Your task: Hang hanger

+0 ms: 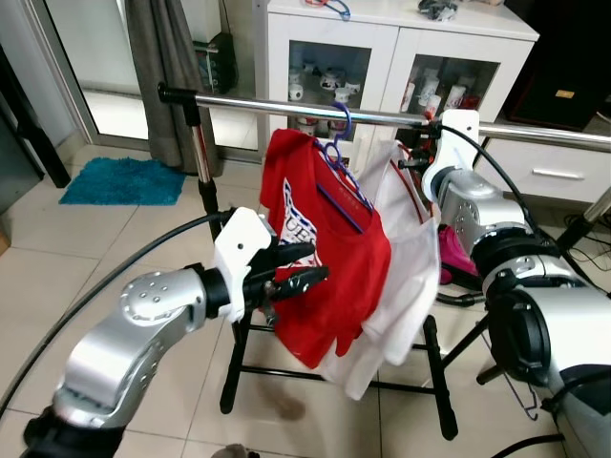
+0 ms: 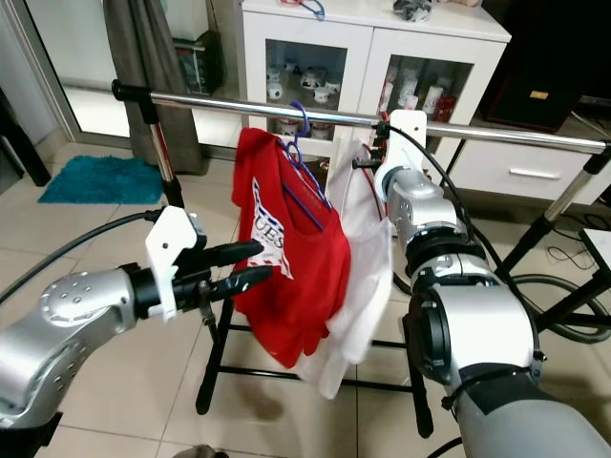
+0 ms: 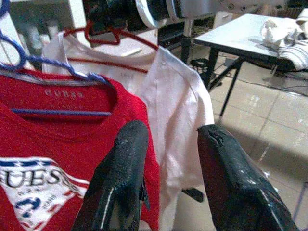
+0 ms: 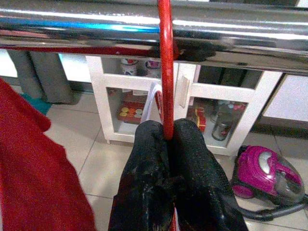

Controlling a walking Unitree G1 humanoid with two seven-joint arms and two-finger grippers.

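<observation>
A chrome rail [image 1: 286, 103] runs across at chest height. A red T-shirt [image 1: 325, 258] hangs from it on a blue hanger [image 1: 339, 167]. Beside it on the right hangs a white shirt [image 1: 401, 267] on a red hanger [image 4: 166, 72], whose hook rises across the rail. My right gripper [image 4: 169, 134] is shut on the red hanger's stem just below the rail. My left gripper [image 1: 301, 267] stands open in front of the red shirt's lower left side, holding nothing; its fingers [image 3: 125, 159] point at both shirts.
A white glass-door cabinet [image 1: 382, 48] stands behind the rail. The rack's black legs [image 1: 434, 372] stand on the tiled floor. A pink vacuum cleaner [image 4: 269, 173] lies at the right, a teal mat [image 1: 124, 181] and a grey curtain [image 1: 167, 57] at the left.
</observation>
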